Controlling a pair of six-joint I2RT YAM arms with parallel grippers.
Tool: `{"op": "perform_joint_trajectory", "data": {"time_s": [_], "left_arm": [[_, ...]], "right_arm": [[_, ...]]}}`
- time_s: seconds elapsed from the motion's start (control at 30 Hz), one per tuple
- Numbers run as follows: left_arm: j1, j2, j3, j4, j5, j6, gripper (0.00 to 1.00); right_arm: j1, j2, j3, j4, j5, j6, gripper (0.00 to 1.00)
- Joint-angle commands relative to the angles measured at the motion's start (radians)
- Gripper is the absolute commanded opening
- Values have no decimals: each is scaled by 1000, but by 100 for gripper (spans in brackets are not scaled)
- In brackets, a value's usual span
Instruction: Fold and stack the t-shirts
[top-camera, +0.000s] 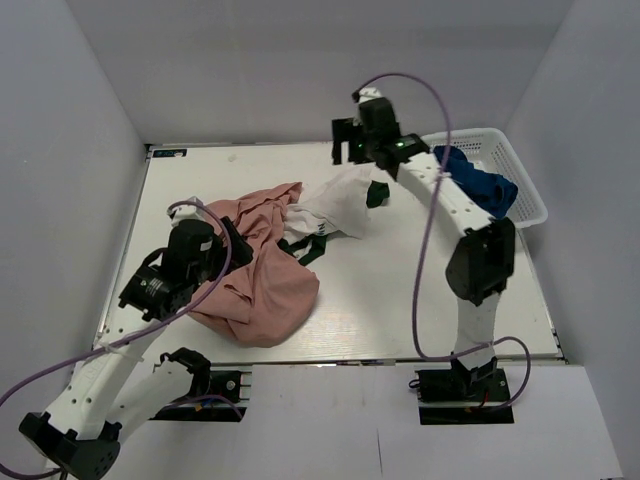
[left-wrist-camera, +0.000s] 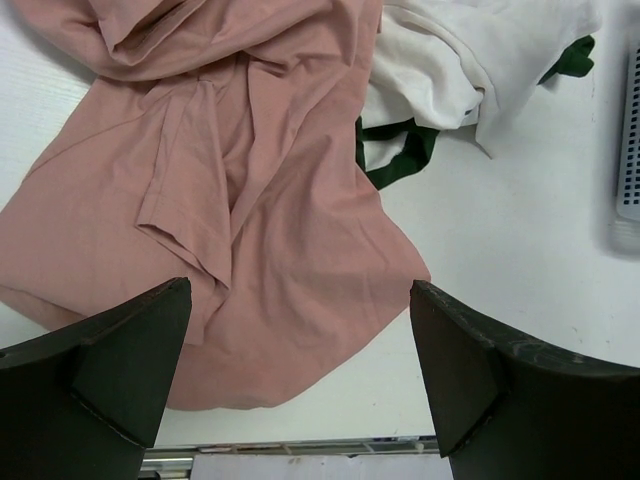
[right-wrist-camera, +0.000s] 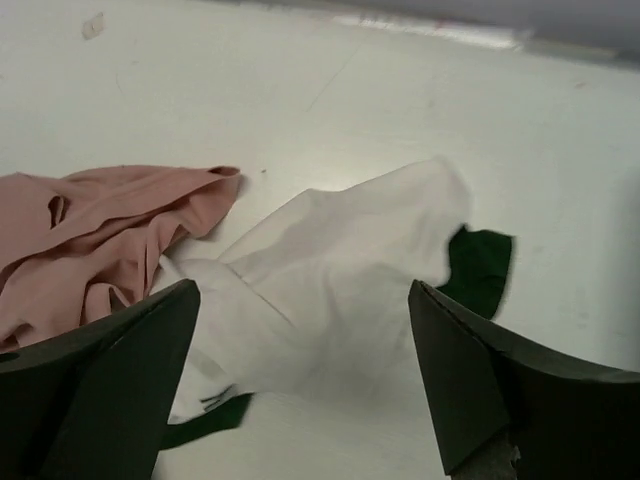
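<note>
My right gripper (right-wrist-camera: 302, 320) and left gripper (left-wrist-camera: 300, 320) hang released, empty. I should pinch one edge of white t-shirt (right-wrist-camera: 330, 280), drag clear of pink t-shirt (left-wrist-camera: 260, 220), flatten.

The left gripper (left-wrist-camera: 300, 290) hangs over a white table (left-wrist-camera: 520, 250). Its two dark fingers (left-wrist-camera: 120, 370) stand wide apart at the bottom corners with nothing between them. Below and ahead of them, a crumpled pink shirt (left-wrist-camera: 230, 180) fills the left and middle, creased into long folds, its rounded lower edge near the table's metal rail (left-wrist-camera: 300, 450). A white shirt (left-wrist-camera: 450, 50) lies bunched at the upper right, touching the pink one, with dark green trim (left-wrist-camera: 400, 155) poking out beneath it. A sliver of a mesh basket (left-wrist-camera: 630, 130) shows at the right border.
</note>
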Motion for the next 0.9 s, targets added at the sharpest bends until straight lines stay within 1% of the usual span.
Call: {"op": "perform_joint_trajectory", "data": {"time_s": [0.0, 0.03, 0.07, 0.13, 0.17, 0.23, 0.4, 0.47, 0.5, 0.6, 0.63, 0.67, 0.7, 0.77, 0.8, 0.83, 0.87], "left_arm": [[-3, -39, 13, -33, -2, -16, 100], [-3, -50, 13, -46, -2, -16, 100], [-3, -62, 13, -46, -2, -16, 100], [-3, -73, 13, -69, -2, -16, 100], [-3, -73, 13, -69, -2, -16, 100], [-3, -84, 13, -99, -13, -25, 100], [-3, -117, 22, -112, -22, -25, 100], [-3, -117, 22, -112, -22, -25, 100], [-3, -117, 13, -112, -22, -25, 100], [-3, -117, 13, -112, -22, -25, 100], [-3, -117, 13, -112, -22, -25, 100], [-3, -117, 13, -112, -22, -25, 100], [-3, -117, 13, -112, -22, -25, 100], [-3, -117, 13, -112, -22, -25, 100], [-3, -117, 13, -112, -22, -25, 100], [-3, -127, 13, -112, -22, -25, 100], [-3, -127, 13, -112, -22, -25, 100]], "right_arm": [[45, 115, 73, -92, 104, 185, 90], [53, 165, 118, -106, 144, 222, 90], [68, 216, 144, -121, 150, 254, 90], [86, 289, 195, -150, 129, 283, 90], [94, 352, 221, -150, 119, 290, 90], [109, 386, 253, -207, 103, 322, 90], [139, 400, 119, -244, 167, 348, 90], [164, 397, 74, -261, 193, 340, 89], [171, 403, 18, -265, 207, 320, 89], [194, 423, -49, -267, 224, 311, 73], [197, 423, -55, -268, 228, 313, 43], [194, 420, -60, -267, 236, 313, 26], [197, 411, -57, -265, 250, 320, 0], [194, 374, -58, -227, 286, 294, 0], [192, 313, -52, -210, 303, 271, 0], [180, 287, -49, -195, 302, 259, 0], [177, 232, -52, -139, 300, 241, 0]]}}
